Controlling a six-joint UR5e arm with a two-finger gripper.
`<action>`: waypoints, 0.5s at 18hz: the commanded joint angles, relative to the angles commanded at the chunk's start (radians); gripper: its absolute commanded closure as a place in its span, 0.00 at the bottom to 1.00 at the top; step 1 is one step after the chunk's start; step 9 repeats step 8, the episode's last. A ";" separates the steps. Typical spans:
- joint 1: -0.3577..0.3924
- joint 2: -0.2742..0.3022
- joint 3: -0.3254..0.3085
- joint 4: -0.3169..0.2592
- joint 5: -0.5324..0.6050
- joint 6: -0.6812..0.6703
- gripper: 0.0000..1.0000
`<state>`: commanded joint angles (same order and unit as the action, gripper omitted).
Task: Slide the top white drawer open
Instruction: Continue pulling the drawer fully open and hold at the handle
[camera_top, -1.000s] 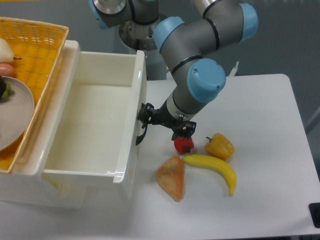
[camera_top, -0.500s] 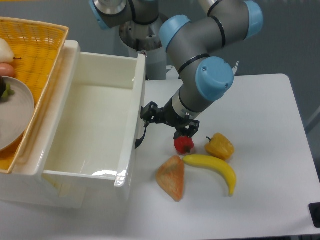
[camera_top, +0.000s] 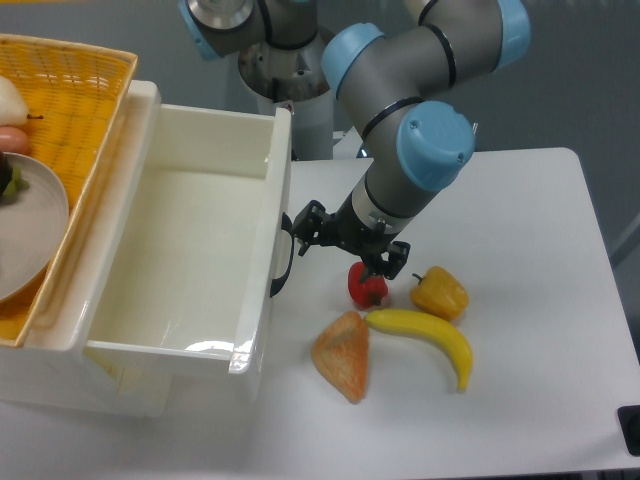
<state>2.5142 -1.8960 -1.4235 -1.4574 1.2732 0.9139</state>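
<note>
No readable text, labels or numbers anywhere.

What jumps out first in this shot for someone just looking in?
The top white drawer stands pulled far out and empty at the left, the gripper just right of its black handle. On the table right of it lie a banana and two peppers.

The top white drawer (camera_top: 190, 250) looks like glossy, smooth plastic, with a black handle (camera_top: 284, 262). The basket (camera_top: 75, 100) is rough yellow wicker. The table (camera_top: 520, 400) is white and matt. The banana (camera_top: 428, 336) shines like plastic.
</note>
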 joint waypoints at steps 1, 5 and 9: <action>-0.002 -0.002 -0.002 0.006 0.005 0.049 0.00; -0.005 -0.003 -0.009 0.003 0.132 0.227 0.00; 0.005 -0.005 -0.009 0.005 0.138 0.238 0.00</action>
